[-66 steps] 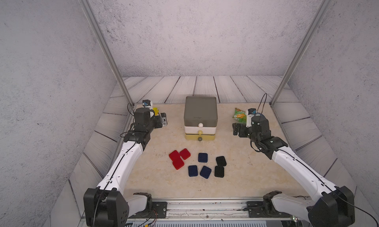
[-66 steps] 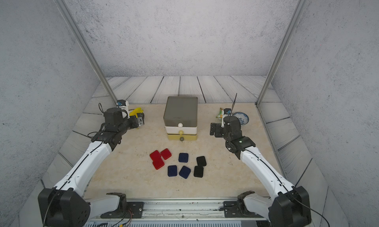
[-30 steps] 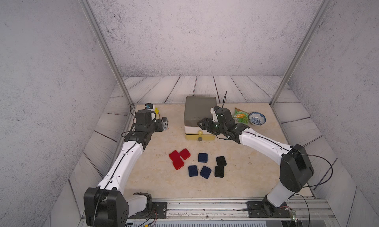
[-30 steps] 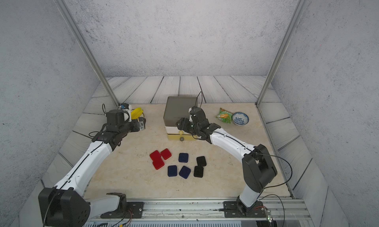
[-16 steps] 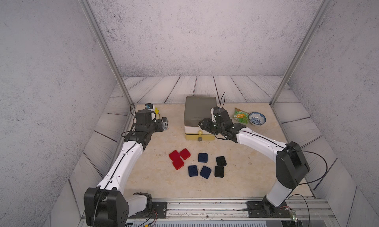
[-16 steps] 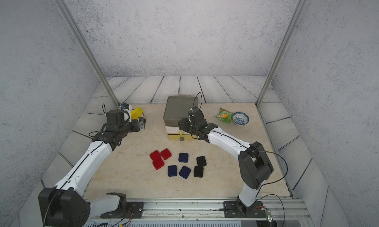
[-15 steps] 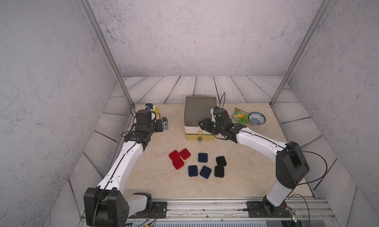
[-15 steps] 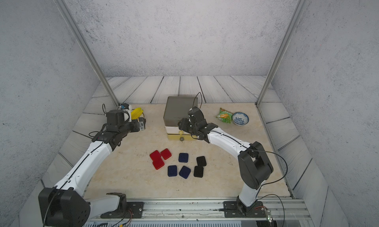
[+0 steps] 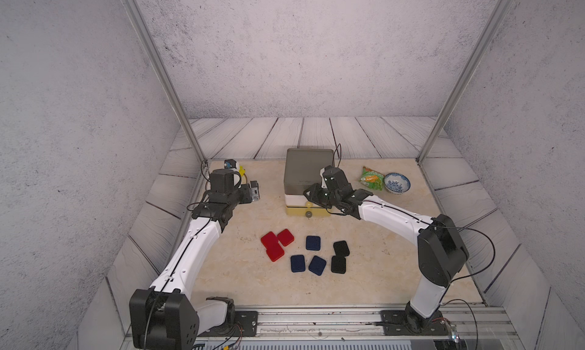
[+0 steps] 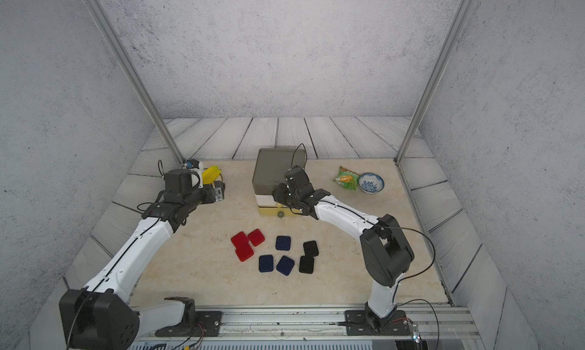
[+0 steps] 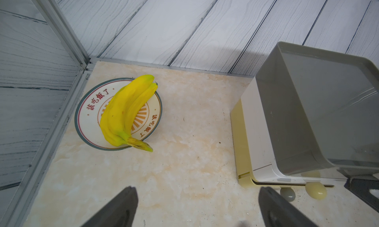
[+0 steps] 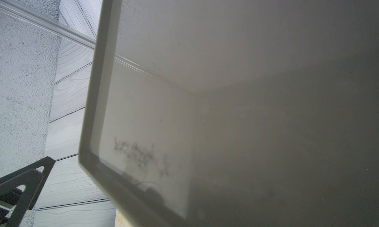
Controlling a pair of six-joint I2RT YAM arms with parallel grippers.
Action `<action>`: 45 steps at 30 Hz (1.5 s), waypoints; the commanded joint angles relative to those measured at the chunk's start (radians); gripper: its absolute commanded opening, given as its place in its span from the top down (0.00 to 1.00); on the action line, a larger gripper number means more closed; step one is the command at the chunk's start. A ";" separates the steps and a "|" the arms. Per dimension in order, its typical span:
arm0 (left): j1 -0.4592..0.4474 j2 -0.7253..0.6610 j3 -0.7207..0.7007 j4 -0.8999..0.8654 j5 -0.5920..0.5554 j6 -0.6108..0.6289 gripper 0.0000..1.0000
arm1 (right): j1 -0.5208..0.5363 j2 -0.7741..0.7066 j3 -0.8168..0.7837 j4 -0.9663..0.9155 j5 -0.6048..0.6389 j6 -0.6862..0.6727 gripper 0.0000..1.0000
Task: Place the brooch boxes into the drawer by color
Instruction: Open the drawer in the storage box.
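At frame centre, the right end effector (image 9: 312,197), opening unclear, fronts the probably light, slide-prone grey-white-yellow plastic drawer cabinet (image 9: 304,168). Its small knobs (image 11: 315,190) offer the hold. The left end effector (image 11: 196,207) spreads wide.

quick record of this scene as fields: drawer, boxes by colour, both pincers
drawer: three tiers, none visibly pulled out
red boxes: three, clustered on the table before the drawer
navy boxes: three, beside the red ones
black boxes: two, on the navy ones' far side from the red
left pincer: open, empty, above the table near the plate of bananas
right pincer: at the grey tier's front; open or shut unclear
boxes in drawer: none seen
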 commanded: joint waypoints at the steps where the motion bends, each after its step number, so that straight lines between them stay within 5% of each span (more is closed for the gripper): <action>1: -0.006 0.007 0.001 -0.010 -0.006 0.007 0.01 | 0.002 0.000 0.024 0.017 0.033 -0.011 0.80; 45: -0.006 0.008 0.001 -0.028 0.016 -0.009 0.01 | 0.214 -0.303 -0.302 -0.051 0.084 0.037 0.79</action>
